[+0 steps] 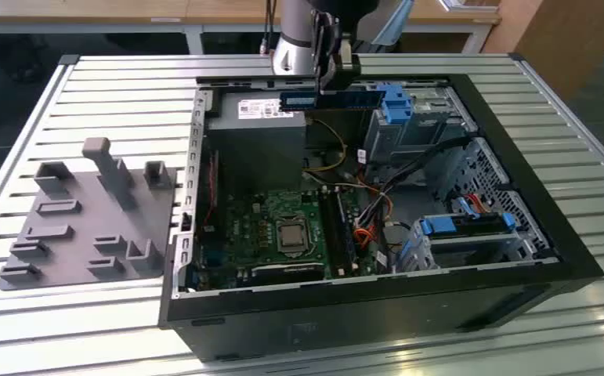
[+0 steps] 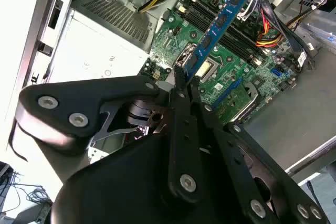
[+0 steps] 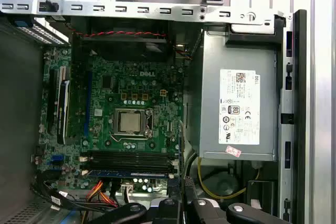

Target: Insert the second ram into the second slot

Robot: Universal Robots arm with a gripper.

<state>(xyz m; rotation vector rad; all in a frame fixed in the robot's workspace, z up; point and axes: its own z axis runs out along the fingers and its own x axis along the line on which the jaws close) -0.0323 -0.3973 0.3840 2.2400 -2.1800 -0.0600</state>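
In the exterior view my gripper [image 1: 330, 88] hangs over the far side of the open computer case [image 1: 511, 188], shut on the second ram [image 1: 328, 99]. This is a thin blue strip held level and well above the board. In the second wrist view the black fingers [image 2: 185, 85] pinch the ram [image 2: 220, 22], which reaches out over the green motherboard [image 2: 236, 72], crosswise to the slots. The dark ram slots [image 1: 341, 227] [image 3: 131, 157] lie beside the processor socket [image 3: 128, 121]. A blue strip [image 3: 131, 173] lies along the slot row nearest the cables. I cannot tell which is the second slot.
A grey fixture plate [image 1: 82, 219] with upright blocks lies on the slatted table at the exterior view's left. Inside the case are the power supply [image 3: 239, 103], blue drive brackets [image 1: 396, 102] [image 1: 469, 223], and loose cables [image 1: 370, 211] beside the slots.
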